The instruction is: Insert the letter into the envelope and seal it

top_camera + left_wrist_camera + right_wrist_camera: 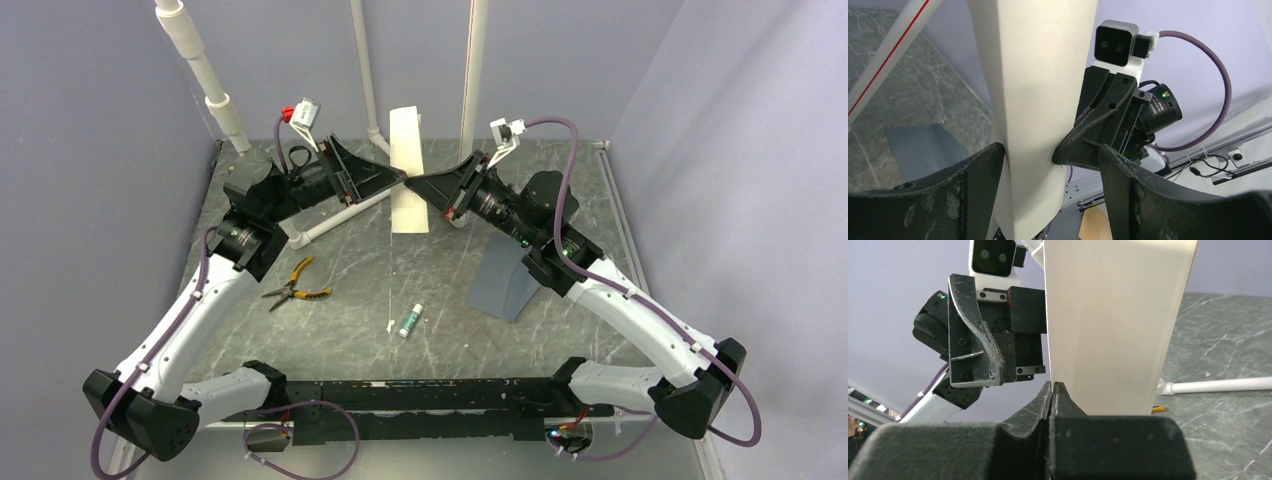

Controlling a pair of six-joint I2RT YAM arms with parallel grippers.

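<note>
The letter (407,170) is folded into a narrow strip with its plain cream side out and is held upright above the back of the table. My right gripper (415,185) is shut on its right edge; in the right wrist view the jaws (1053,386) meet at the sheet (1113,325). My left gripper (397,178) is open, its jaws standing either side of the sheet (1033,90), the left finger (985,175) close to it. The blue-grey envelope (503,280) lies on the table under my right arm, and also shows in the left wrist view (923,145).
Yellow-handled pliers (295,285) lie left of centre. A small glue stick (410,320) lies near the middle. A white pipe (335,218) runs along the back table surface, and white poles (470,70) stand at the back wall.
</note>
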